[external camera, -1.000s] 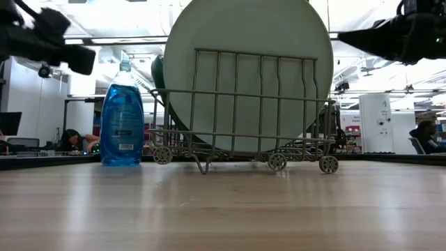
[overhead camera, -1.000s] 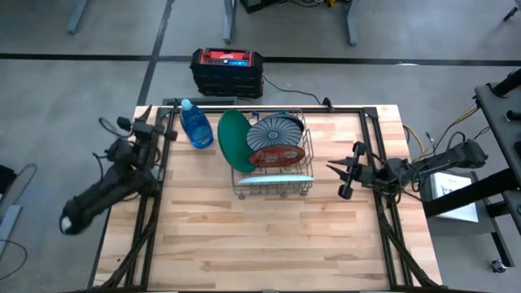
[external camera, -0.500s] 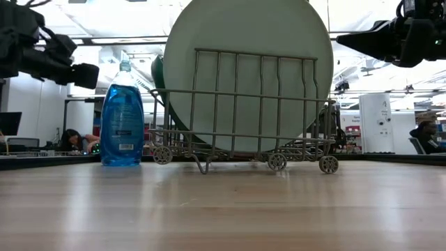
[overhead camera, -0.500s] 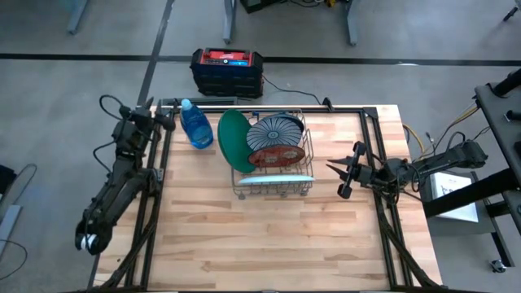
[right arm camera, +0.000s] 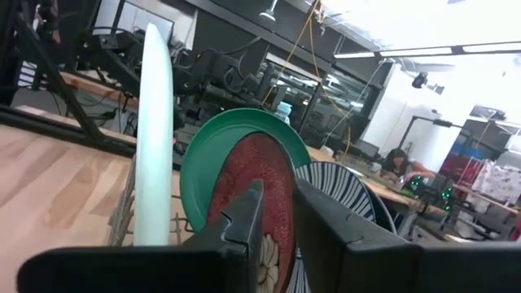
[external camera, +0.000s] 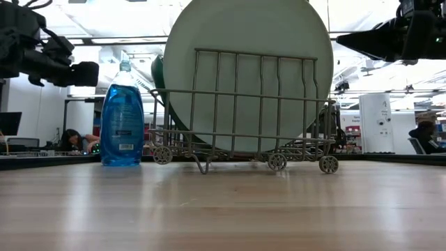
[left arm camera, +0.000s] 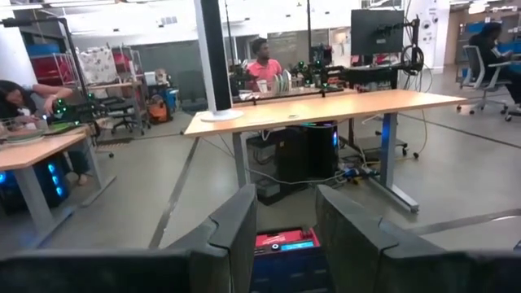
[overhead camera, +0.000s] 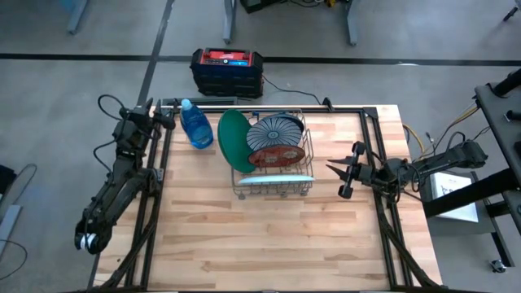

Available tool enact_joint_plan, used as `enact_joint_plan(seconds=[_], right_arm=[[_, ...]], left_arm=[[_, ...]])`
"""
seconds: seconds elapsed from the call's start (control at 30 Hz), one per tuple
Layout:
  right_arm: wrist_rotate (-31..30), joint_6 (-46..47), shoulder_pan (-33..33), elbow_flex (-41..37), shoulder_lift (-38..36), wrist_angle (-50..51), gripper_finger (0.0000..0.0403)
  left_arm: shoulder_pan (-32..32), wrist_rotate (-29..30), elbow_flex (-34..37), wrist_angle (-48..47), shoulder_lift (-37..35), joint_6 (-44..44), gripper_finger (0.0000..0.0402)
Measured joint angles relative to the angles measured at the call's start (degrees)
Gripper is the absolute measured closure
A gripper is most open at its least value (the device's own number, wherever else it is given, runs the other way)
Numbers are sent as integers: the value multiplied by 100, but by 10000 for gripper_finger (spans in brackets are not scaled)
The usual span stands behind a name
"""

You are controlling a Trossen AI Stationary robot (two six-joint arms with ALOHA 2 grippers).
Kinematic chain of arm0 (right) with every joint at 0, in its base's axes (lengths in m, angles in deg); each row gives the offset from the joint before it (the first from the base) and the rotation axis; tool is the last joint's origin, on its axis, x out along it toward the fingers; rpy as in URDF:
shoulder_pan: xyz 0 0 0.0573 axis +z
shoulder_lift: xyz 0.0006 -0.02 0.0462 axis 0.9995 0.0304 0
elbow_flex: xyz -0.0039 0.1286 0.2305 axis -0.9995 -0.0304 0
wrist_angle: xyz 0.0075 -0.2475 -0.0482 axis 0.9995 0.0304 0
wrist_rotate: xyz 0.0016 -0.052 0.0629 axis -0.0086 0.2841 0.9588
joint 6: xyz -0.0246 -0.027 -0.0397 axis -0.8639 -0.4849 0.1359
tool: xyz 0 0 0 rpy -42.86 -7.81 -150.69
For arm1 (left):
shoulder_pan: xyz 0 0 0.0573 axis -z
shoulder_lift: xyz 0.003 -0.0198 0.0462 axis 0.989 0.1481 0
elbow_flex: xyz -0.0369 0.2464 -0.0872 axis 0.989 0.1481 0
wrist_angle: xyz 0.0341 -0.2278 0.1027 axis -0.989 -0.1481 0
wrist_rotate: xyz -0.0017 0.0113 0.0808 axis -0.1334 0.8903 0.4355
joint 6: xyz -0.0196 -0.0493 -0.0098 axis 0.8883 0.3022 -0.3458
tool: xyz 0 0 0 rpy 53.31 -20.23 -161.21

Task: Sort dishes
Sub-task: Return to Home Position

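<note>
A wire rack [overhead camera: 273, 163] stands mid-table toward the far edge with the dishes on edge in it. They are a pale plate [overhead camera: 273, 180] nearest, a red one [overhead camera: 279, 155], a striped one [overhead camera: 275, 130] and a green one [overhead camera: 233, 140] leaning at the left. From the right wrist view, the pale plate [right arm camera: 153, 130] shows edge-on, and the green plate [right arm camera: 213, 146] and red plate [right arm camera: 264, 175] show their faces ahead. My right gripper [overhead camera: 335, 179] hovers right of the rack, slightly open and pointing at it. My left gripper [overhead camera: 163, 120] hangs open at the far left corner beside the bottle.
A blue soap bottle [overhead camera: 195, 124] stands left of the rack. A red and black box [overhead camera: 226, 71] sits on the floor past the far edge. Bare wood [overhead camera: 269, 236] lies on the near side of the table. People sit in the room beyond.
My left arm has swung round at the table's left edge. Its gripper has gone toward the far left corner, rolled, and then stopped there. The right arm and the plates have kept still.
</note>
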Motion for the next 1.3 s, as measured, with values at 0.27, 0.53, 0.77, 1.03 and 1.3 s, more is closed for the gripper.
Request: enact_joint_plan(seconds=[0.27,0.53,0.77,1.03,1.3], right_arm=[[2,-6,0,0,0,-1,337],[4,-15,0,2,-72,-1,353],[305,210,-7,3,-369,92,348],[2306,776,-379,2,-1569,2120,335],[2634,1600,-875,22,-2348,3641,344]], left_arm=[[0,0,-2,-7,0,-8,285],[0,0,-4,-6,0,-13,285],[0,0,-4,-6,0,-14,285],[0,0,-4,-7,-1,-14,285],[0,1,-4,-17,0,-16,285]])
